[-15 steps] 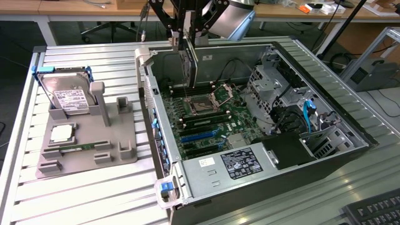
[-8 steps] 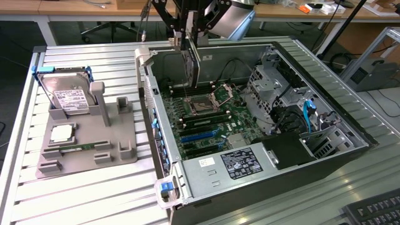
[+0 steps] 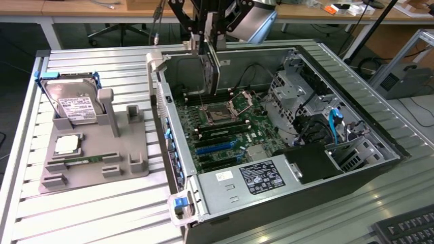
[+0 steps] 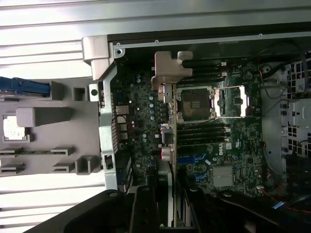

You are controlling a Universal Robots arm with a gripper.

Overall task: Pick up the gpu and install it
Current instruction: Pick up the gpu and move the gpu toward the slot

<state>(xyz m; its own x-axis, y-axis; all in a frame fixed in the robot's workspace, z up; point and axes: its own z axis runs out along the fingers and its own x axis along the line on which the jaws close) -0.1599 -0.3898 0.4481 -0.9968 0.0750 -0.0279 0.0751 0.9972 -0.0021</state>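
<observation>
exterior view
- gripper (image 3: 209,41): hangs over the far end of the open computer case (image 3: 379,168), its two fingers pressed onto the top of the gpu, one on each face.
- gpu (image 3: 211,71): stands upright straight below the gripper, inside the case opening. It is a dark slab with a silvery strip along the edge toward the exterior view's right.
- gpu's lower end: over the motherboard (image 3: 234,129), near the processor socket (image 3: 220,113). Whether it touches the board cannot be told.
- grey holder (image 3: 119,152): on the ribbed table (image 3: 101,213), at the exterior view's left of the case. An upright hard drive (image 3: 73,104) and a flat memory stick (image 3: 78,161) sit in it, well apart from the gripper.

wrist view
- gripper (image 4: 167,199): its dark fingers close in on the gpu (image 4: 167,135) from both sides.
- gpu: seen edge-on, a thin line running away from the fingers.
- bracket (image 4: 170,68): the silvery bent tab at the gpu's far end, between the case wall and the processor socket (image 4: 194,103).
- memory slots (image 4: 201,131): just beside the gpu's edge.
- grey holder (image 4: 43,138): outside the case wall.
</observation>
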